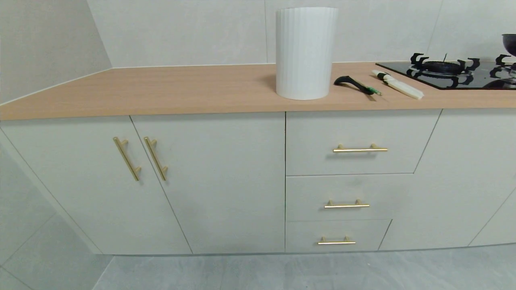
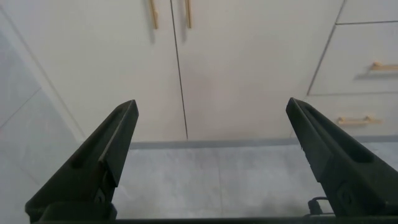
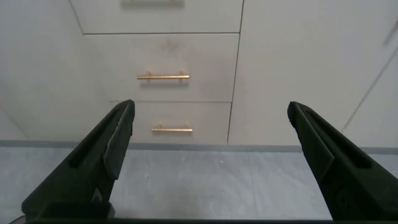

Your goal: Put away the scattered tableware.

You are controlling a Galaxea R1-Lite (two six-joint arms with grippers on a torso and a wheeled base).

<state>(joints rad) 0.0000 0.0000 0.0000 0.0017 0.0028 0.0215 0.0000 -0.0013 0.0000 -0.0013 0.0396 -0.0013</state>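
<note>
On the wooden countertop [image 1: 161, 90] stands a tall white ribbed container [image 1: 305, 52]. Just to its right lie a black-handled utensil with a green tip [image 1: 355, 85] and a white utensil with a dark band [image 1: 397, 84]. My left gripper [image 2: 211, 109] hangs low, open and holding nothing, facing the cabinet doors [image 2: 180, 62] above the floor. My right gripper [image 3: 211, 109] is also open with nothing between its fingers, facing the lower drawers [image 3: 163, 68].
A black gas hob [image 1: 451, 72] sits at the countertop's right end, with a dark pot [image 1: 509, 43] at the edge. Below are two cabinet doors with gold handles [image 1: 141, 159] and three drawers [image 1: 358, 149]. Grey tiled floor [image 1: 282, 272] lies in front.
</note>
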